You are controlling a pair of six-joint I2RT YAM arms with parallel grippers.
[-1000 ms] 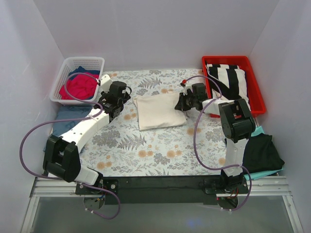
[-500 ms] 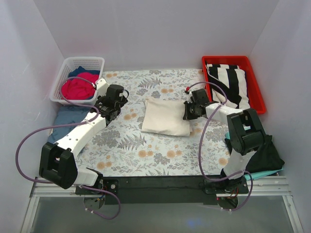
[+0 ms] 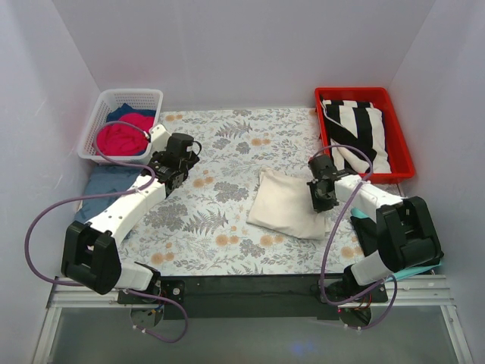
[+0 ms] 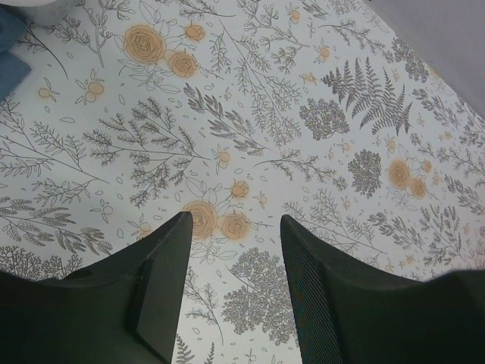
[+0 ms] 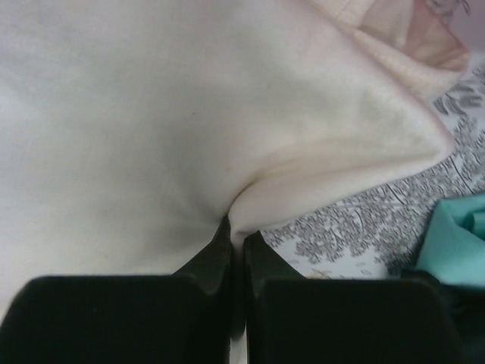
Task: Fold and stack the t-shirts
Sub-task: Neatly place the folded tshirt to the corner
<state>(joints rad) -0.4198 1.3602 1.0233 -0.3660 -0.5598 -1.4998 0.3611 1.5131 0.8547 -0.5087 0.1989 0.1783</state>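
Right gripper clamped on the folded cream t-shirt's right edge, cloth spreading to its left

right gripper at shirt edge, shirt to its left; tray beyond it; basket far left.

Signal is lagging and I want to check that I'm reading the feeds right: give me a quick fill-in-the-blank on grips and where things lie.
1. The right gripper is shut on the edge of the ____ folded shirt.
2. The left gripper is ____, with only the floral covering between its fingers.
3. The striped cloth lies in the ____ tray.

Missing words: cream; open; red
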